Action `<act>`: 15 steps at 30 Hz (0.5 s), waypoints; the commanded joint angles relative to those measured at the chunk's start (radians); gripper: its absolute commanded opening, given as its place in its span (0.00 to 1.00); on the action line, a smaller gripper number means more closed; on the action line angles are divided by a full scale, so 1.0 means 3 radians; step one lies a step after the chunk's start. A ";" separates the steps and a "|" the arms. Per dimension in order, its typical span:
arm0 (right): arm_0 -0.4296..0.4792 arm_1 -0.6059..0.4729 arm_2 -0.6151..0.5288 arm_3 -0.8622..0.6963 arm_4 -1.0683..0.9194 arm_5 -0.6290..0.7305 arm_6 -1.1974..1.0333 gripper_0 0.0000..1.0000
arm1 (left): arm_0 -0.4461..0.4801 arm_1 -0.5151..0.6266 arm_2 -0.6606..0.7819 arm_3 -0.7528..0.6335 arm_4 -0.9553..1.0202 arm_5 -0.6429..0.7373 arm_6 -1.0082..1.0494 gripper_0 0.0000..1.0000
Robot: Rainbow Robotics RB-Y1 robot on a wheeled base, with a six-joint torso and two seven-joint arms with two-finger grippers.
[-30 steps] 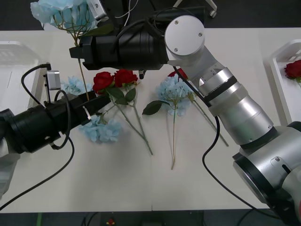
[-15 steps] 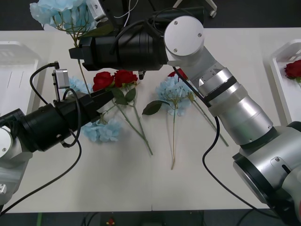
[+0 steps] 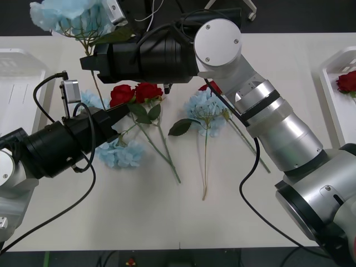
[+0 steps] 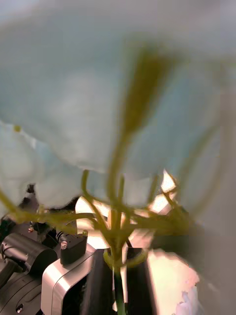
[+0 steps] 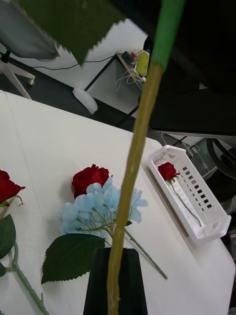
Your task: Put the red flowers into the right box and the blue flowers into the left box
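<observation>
Front view: right hand (image 3: 89,58) opening around a blue flower's (image 3: 69,14) stem, cluster aloft above the counter (image 3: 222,222); left hand (image 3: 119,117) by two roses (image 3: 133,93). Right wrist: stem between slightly parted fingers (image 4: 101,280). Left wrist: stem across finger (image 5: 115,280); left hand's state unclear; a rose lies in the right box (image 5: 206,221).

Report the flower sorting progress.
Done: one deep-red artificial rose lies in the shallow white right tray. In hand: the right claw is releasing a raised pale blue hydrangea cluster's stem; the left claw is at the stem's lower end. Left: three red roses, three blue clusters on the table; no blue yet in the slotted white left tray.
</observation>
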 commanded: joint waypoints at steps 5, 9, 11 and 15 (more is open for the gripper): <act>-0.0188 0.0099 0.0022 -0.0045 -0.0026 -0.0028 -0.0035 1.00 | -0.0132 -0.0064 0.0106 -0.0107 0.0008 -0.0025 0.0087 0.00; -0.0188 0.0089 0.0017 -0.0045 -0.0010 -0.0033 -0.0040 1.00 | -0.0198 -0.0028 0.0407 -0.0107 -0.0105 0.0159 0.0255 0.00; -0.0188 0.0068 0.0007 -0.0045 0.0031 -0.0033 -0.0035 1.00 | -0.0275 0.0048 0.0709 -0.0107 -0.0304 0.0415 0.0511 0.00; -0.0188 -0.0019 0.0007 -0.0045 0.0036 -0.0028 -0.0030 1.00 | -0.0393 0.0232 0.1174 -0.0066 -0.0657 0.0813 0.1033 0.00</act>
